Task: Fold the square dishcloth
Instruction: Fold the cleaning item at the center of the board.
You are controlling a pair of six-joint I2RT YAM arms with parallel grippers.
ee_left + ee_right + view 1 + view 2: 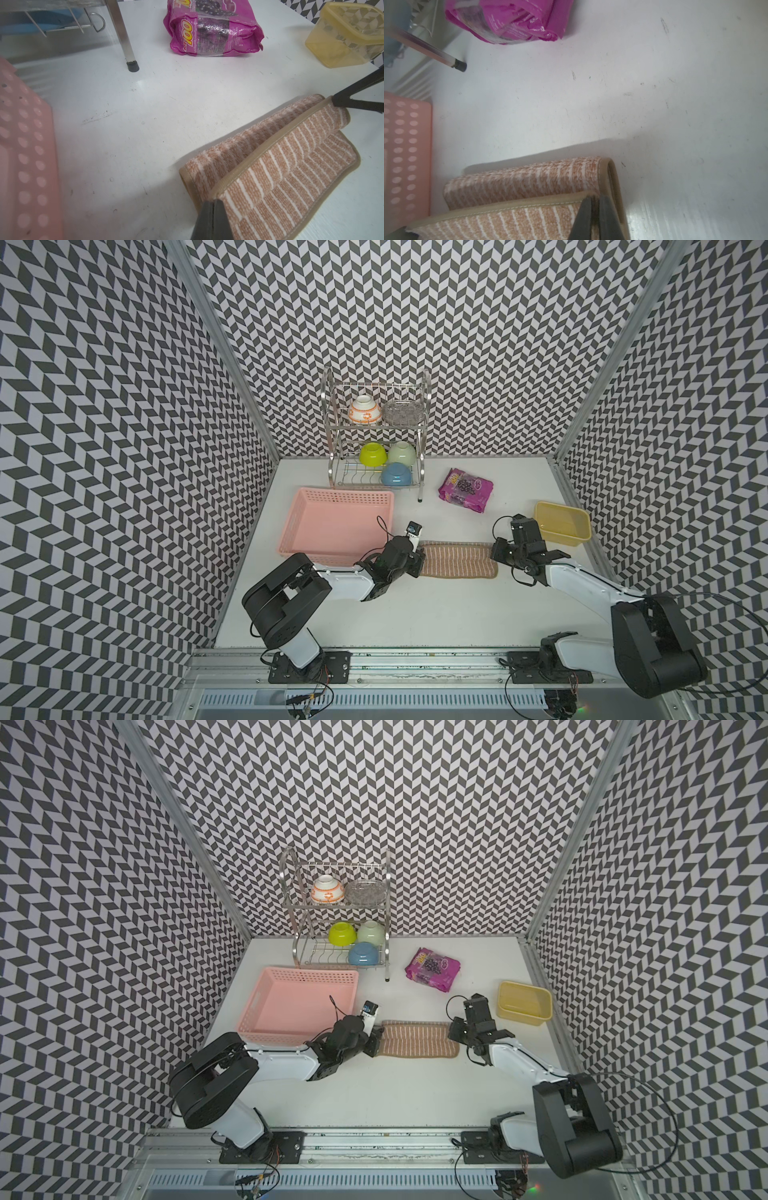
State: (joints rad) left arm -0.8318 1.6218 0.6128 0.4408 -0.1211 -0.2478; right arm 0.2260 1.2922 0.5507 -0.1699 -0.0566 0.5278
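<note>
My left gripper (213, 204) and right gripper (595, 199) pinch the corners of the dishcloth (457, 559) beside the basket (345, 497); I judge it soft, limp.

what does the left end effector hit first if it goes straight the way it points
The square dishcloth it pinches; beyond that, probably the right end effector at the far corner, though depth is unclear.

The left arm (347, 583) and right arm (582, 578) have glossy white shells on the long links and bulky matte-black joint housings. Each is mounted on a black base plate (332, 672) with screws. Thin black cables (384, 529) loop near the wrists. The fingers (222, 224) are black, tapering wedges.
</note>
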